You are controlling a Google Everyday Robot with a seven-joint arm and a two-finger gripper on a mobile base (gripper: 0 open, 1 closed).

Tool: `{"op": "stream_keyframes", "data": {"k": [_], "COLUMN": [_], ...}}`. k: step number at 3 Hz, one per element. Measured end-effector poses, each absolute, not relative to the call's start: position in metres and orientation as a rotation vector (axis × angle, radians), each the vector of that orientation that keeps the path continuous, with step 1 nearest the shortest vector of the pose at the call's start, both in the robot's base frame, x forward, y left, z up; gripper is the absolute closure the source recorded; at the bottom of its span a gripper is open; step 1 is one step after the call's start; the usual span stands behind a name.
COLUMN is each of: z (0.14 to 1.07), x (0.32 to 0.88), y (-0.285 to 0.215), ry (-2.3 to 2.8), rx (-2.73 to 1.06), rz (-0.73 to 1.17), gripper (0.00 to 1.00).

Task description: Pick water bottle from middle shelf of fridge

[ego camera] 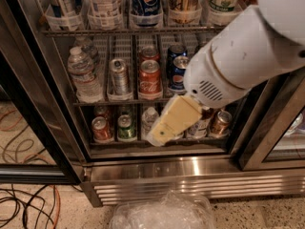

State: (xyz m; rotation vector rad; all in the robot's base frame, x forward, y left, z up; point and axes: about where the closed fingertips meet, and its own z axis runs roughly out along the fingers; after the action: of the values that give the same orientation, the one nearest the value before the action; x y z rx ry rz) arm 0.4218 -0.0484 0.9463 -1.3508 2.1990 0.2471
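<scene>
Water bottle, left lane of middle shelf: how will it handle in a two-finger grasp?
The water bottle looks clear and ribbed, so it probably flexes when squeezed. Standing tall on the wire middle shelf, it may tip if pushed high. The gripper hangs to its lower right, apart from it.

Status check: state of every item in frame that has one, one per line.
fridge: door open.
water bottle: upright, capped, left end of middle shelf, ungripped.
claw: lower centre, before the bottom rack, apart from the bottle.
red cola can: upright, middle shelf.
silver can: upright, beside the bottle.
</scene>
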Motion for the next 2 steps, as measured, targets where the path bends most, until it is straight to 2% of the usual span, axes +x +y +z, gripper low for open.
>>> {"op": "stream_keyframes", "data": {"k": [2], "z": [0.958], "x": [0.43], "y": [0.024], "ry": [2.142], "rx": [-1.068], "rz": [0.135], "gripper": [0.0]}}
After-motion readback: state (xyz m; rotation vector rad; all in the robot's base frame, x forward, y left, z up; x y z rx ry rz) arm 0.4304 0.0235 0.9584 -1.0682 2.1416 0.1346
